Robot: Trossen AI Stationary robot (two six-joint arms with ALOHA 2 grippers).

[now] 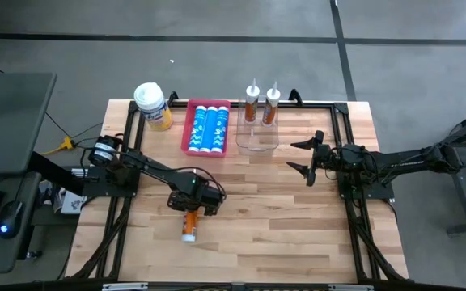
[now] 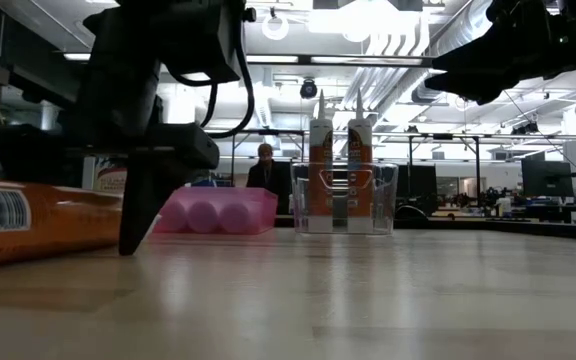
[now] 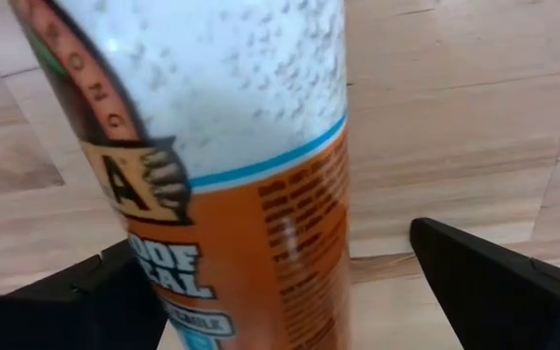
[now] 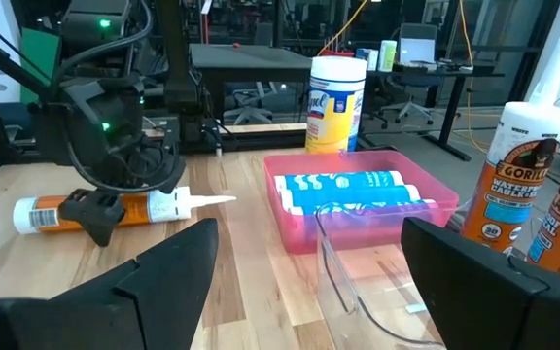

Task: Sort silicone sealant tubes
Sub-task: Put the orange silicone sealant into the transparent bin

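An orange sealant tube lies flat on the table in front of the left arm, and it also shows in the right wrist view with its white nozzle pointing toward the far edge. My left gripper is low over it and open, one finger on each side of the tube's body. Two orange tubes stand upright in a clear bin. Blue tubes lie in a pink tray. My right gripper is open and empty, raised near the clear bin. My left gripper comes from above with its fingers across the lying orange tube's body. One finger stands close against the tube's side, and I cannot tell whether it touches. The other finger stands clear of the tube. The tube rests on the table.
A yellow jar with a white lid stands at the far left beside the pink tray. Bare wood shows in the table's middle and near part. In the low view a person shows in the room beyond the table.
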